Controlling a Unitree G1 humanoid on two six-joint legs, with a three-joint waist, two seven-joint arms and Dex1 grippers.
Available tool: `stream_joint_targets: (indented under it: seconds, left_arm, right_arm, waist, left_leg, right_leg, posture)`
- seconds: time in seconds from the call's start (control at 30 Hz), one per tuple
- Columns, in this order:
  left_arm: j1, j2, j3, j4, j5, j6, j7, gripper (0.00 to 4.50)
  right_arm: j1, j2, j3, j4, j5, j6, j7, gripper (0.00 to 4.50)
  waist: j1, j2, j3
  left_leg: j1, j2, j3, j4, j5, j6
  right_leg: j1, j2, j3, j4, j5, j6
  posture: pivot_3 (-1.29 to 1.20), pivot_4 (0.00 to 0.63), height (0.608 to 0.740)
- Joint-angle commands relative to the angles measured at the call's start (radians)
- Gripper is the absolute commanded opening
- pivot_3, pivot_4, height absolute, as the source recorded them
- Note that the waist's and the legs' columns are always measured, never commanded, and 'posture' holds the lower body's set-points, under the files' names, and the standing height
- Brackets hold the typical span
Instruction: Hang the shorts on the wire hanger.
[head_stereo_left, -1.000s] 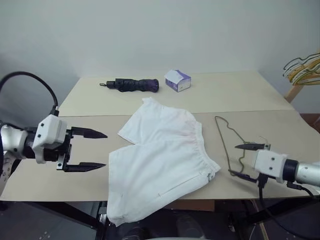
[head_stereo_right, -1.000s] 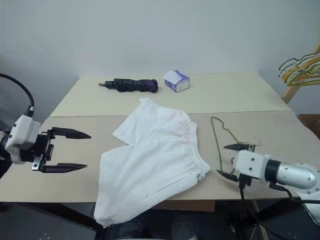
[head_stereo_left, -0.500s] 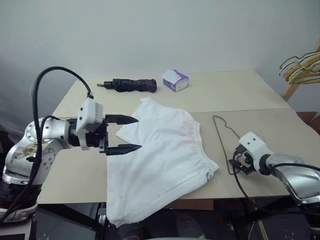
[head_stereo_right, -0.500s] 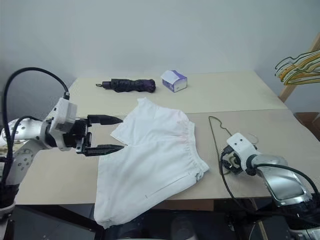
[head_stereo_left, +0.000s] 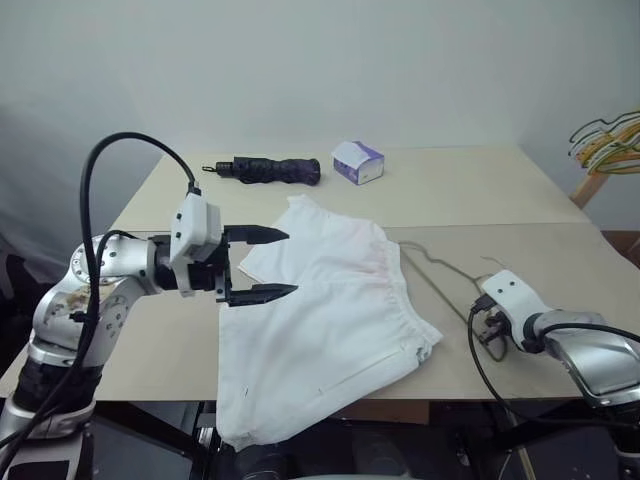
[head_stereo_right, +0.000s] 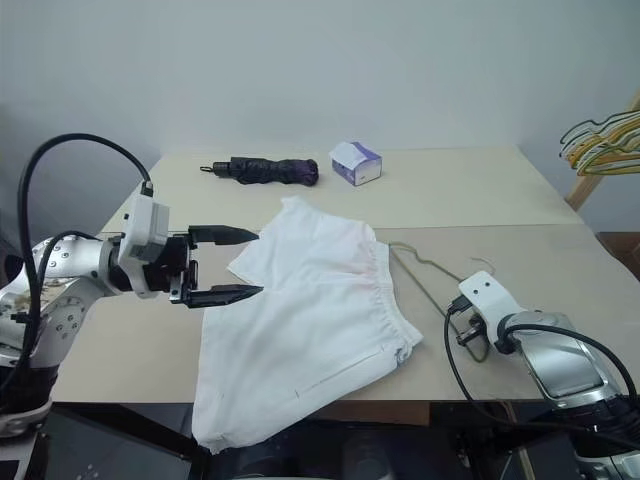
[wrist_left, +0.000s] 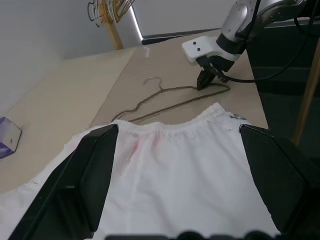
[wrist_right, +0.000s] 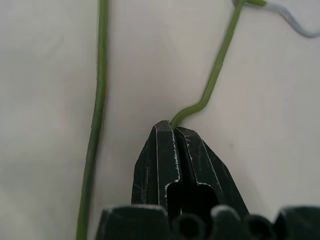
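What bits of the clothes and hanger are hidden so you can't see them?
- The shorts: their lower hem droops past the table edge in the eye views, but its end still shows.
- The wire hanger: the right tool, shut on the wire, covers the pinched bit in the right wrist view.
- The small purple box: its print is too small to read.

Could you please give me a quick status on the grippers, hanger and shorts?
Right gripper shut on hanger. Left gripper open over shorts, which lie flat on the table. Nothing in the way.
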Motion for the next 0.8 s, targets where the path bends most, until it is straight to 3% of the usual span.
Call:
stream_joint_targets:
  seconds: [0.03,0.13,0.23,0.4,0.53,0.67,0.8]
  left_arm:
    - [-0.052,-0.043,-0.011,0.037,0.036,-0.04,0.021,4.18]
    - [-0.104,-0.12,-0.027,0.078,0.068,-0.028,0.097,4.18]
    - [-0.153,-0.196,-0.04,0.121,0.099,-0.011,0.173,4.18]
    - [-0.264,-0.274,-0.044,0.225,0.115,0.068,0.257,4.18]
    - [-0.35,-0.261,-0.036,0.327,0.106,0.088,0.199,4.34]
    - [-0.406,-0.262,-0.08,0.422,0.209,0.055,0.233,4.34]
    - [-0.439,-0.252,-0.143,0.502,0.228,0.092,0.11,4.34]
  right_arm:
    - [-0.052,-0.001,-0.035,0.041,-0.051,0.0,-0.046,0.01]
    - [-0.118,0.025,-0.058,0.076,-0.098,-0.012,-0.121,0.01]
    - [-0.163,0.069,-0.102,0.087,-0.148,-0.142,-0.207,0.01]
    - [-0.102,-0.043,-0.015,0.124,-0.417,-0.899,-0.361,0.01]
    - [-0.127,-0.169,0.074,0.267,-0.678,-1.371,-0.541,0.0]
    - [-0.216,-0.184,0.115,0.393,-0.849,-1.606,-0.693,0.0]
    - [-0.323,-0.143,0.137,0.453,-0.912,-1.725,-0.724,0.0]
  waist:
    - [-0.005,0.0,0.0]
    - [-0.011,0.0,0.0]
    - [-0.021,0.0,0.0]
    - [-0.041,0.0,0.0]
    - [-0.063,0.001,0.0]
    - [-0.094,0.0,0.0]
    - [-0.124,0.0,0.001]
  left_leg:
    - [0.0,0.0,0.0,0.0,0.0,0.0]
    - [0.0,0.0,0.0,0.0,0.001,0.002]
    - [0.0,0.0,0.001,0.001,0.004,0.006]
    - [-0.002,-0.003,0.001,0.001,0.005,0.008]
    - [-0.002,-0.007,0.0,0.004,0.005,0.008]
    - [0.0,-0.007,0.001,0.004,0.005,0.008]
    - [0.005,-0.007,0.002,0.003,0.005,0.008]
  right_leg:
    - [0.0,0.0,0.0,0.0,0.0,0.0]
    - [0.0,0.0,0.0,0.0,0.0,0.0]
    - [0.0,0.0,0.0,0.0,0.001,0.001]
    - [0.0,-0.001,0.0,0.001,0.001,0.003]
    - [0.001,-0.001,0.0,0.001,-0.001,0.012]
    - [0.003,-0.001,0.0,0.0,-0.001,0.012]
    - [0.009,-0.002,0.0,0.0,-0.001,0.012]
  posture:
    - [-0.39,0.0,0.74]
    - [-0.4,0.0,0.74]
    - [-0.41,0.0,0.74]
    - [-0.43,0.0,0.74]
    - [-0.44,0.0,0.74]
    - [-0.45,0.0,0.74]
    - [-0.45,0.0,0.74]
